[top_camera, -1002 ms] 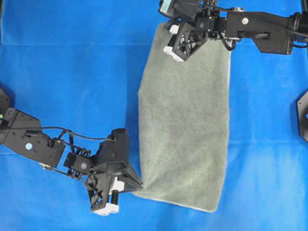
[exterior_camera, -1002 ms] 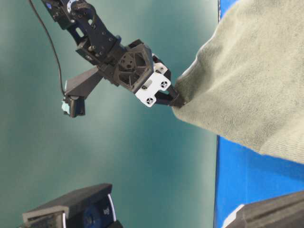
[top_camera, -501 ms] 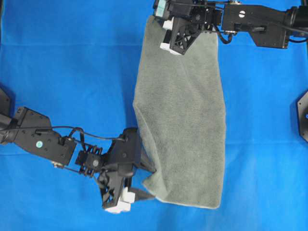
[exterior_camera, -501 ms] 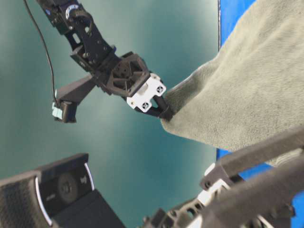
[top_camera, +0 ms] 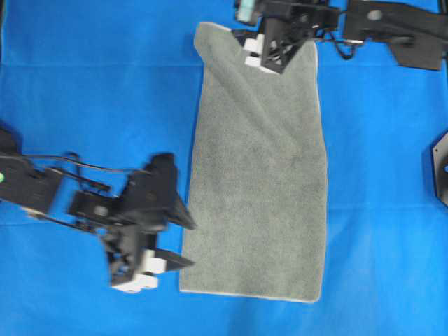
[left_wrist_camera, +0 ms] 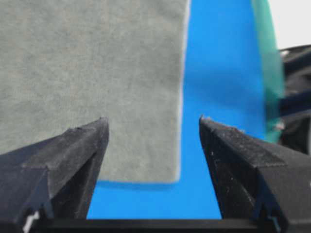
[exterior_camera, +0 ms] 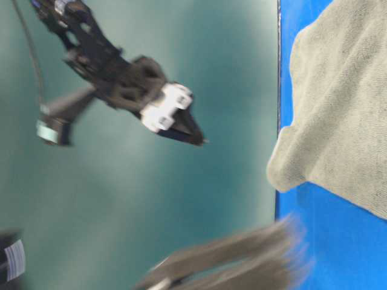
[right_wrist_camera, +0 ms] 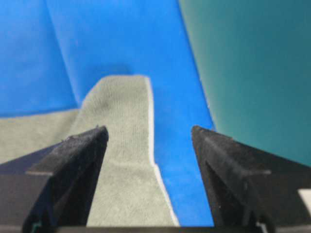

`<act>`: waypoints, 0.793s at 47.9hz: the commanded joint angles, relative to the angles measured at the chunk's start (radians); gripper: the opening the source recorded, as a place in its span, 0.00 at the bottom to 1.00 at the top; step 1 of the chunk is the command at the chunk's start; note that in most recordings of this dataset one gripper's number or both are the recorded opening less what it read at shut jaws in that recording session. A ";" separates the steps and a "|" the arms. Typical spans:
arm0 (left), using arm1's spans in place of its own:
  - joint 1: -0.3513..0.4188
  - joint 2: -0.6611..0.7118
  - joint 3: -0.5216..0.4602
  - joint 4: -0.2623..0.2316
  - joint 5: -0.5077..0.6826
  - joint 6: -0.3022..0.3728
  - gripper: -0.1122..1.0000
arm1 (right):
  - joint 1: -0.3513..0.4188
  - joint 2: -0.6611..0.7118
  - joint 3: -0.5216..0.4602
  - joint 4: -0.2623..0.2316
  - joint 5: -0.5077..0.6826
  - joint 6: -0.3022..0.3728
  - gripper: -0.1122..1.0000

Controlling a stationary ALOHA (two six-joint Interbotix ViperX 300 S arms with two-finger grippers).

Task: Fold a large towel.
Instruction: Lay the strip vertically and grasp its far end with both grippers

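On blue table sheet [top_camera: 91, 105]: towel [top_camera: 262, 175] flat; teal backdrop [exterior_camera: 230, 72] behind.

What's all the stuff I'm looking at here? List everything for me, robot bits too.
towel: one, grey-green with a thin pale edge, lying lengthwise down the middle of the table, one far corner a little rumpled.
table sheet: one, bright blue, covering the whole table under the towel.
backdrop: teal, beyond the table's far edge.
black mount: one, at the table's right edge, partly cut off.
left gripper: one, black with a white block, open, beside the towel's near left corner, holding nothing.
right gripper: one, black with a white block, open, over the towel's far end, holding nothing.
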 commanded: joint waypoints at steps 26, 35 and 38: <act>0.448 -0.192 0.149 0.014 -0.186 0.236 0.72 | -0.025 -0.422 0.371 0.069 -0.069 0.169 0.71; 0.557 -0.066 0.140 0.014 -0.302 0.255 0.72 | -0.097 -0.344 0.402 0.067 -0.069 0.196 0.71; 0.603 0.008 0.132 0.014 -0.354 0.255 0.72 | -0.138 -0.279 0.402 0.066 -0.078 0.198 0.71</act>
